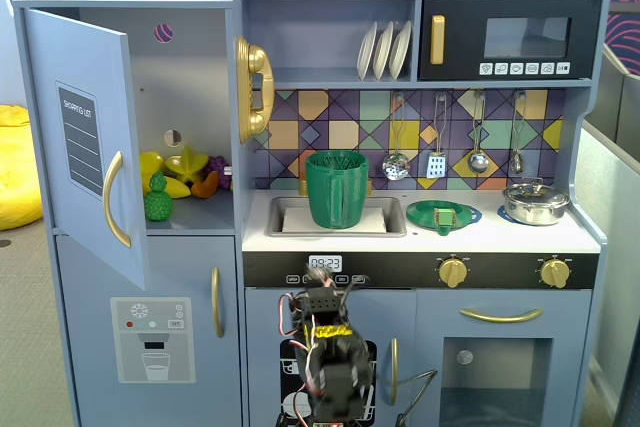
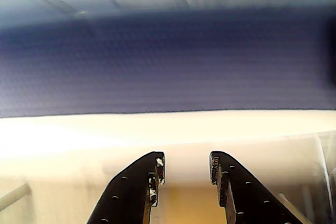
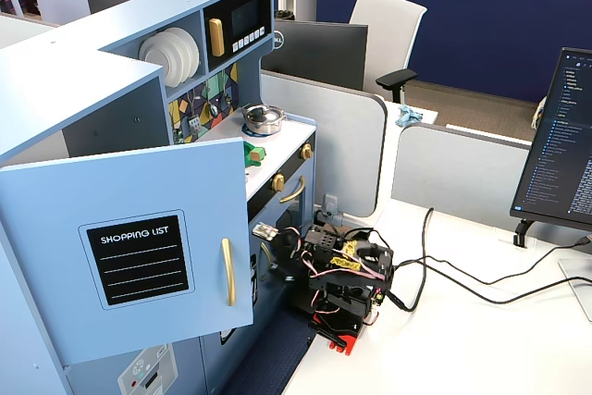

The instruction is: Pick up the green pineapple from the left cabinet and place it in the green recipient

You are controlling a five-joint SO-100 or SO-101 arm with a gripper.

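The green pineapple stands at the front of the shelf inside the left cabinet. The cabinet's door is swung wide open, and in a fixed view this door hides the shelf. The green recipient stands upright in the sink, right of the cabinet. My arm is folded low in front of the kitchen, below the counter. My gripper is open with nothing between its black fingers. It is far from the pineapple and from the recipient. The wrist view shows only blurred blue and white surfaces.
A yellow star fruit and other toy fruit lie behind the pineapple. A flat green dish and a metal pot sit on the counter right of the sink. Utensils hang above. Cables cross the white table beside the arm.
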